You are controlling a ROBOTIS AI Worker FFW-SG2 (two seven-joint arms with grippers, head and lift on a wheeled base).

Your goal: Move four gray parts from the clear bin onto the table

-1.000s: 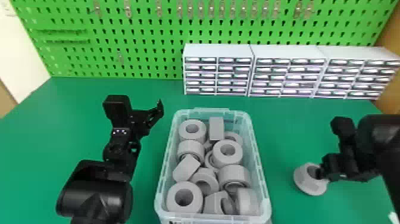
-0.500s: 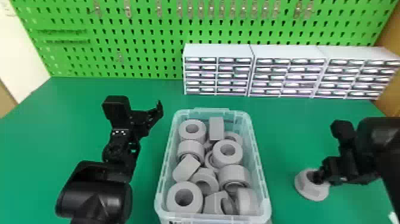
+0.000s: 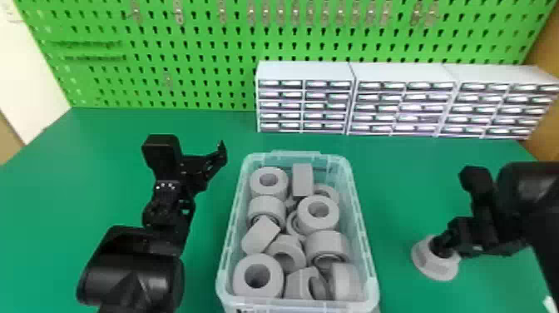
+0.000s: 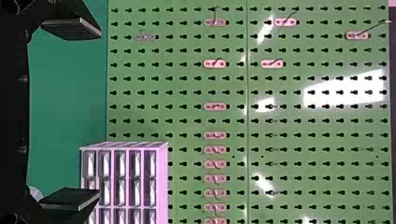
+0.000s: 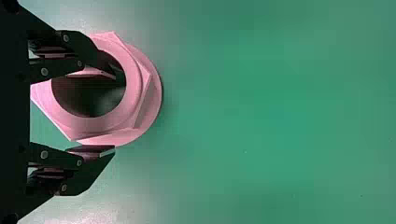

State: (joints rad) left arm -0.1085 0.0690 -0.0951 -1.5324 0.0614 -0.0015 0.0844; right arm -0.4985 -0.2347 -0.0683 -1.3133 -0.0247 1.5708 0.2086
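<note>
Looking first at the right gripper [image 3: 444, 248], up against the nut [image 3: 434, 270], well right of the bin [image 3: 366, 249]. Got its fingers apart around one side of the wall, one over or in the hole, the other just outside the rim. Can't tell the depth in the hole, nor the contact with the wall. Can't tell either about the nut's underside: on the table [image 3: 399, 187] or barely above it. Losing the right arm past the edge, and part of the hole behind black finger.

Over to the bin now: cut off along its near wall, full of gray parts [image 3: 318, 212], rings and blocks, lying flat, tipped and on edge. Making out the lower ones only in slivers beneath the upper.

Finding the left gripper [image 3: 199, 166] left of the bin, near its far corner, empty and spread wide. Hard to make out its outer finger in the head view, behind the black block.

Behind it all, spotting drawers [image 3: 303, 104] at the table's back, then the pegboard [image 3: 187, 50]. Seeing bare green between bin and nut, more between bin and drawers, and a wide stretch left of the left arm. Catching a white scrap [image 3: 551, 304] in the near right corner, too cropped to name.
</note>
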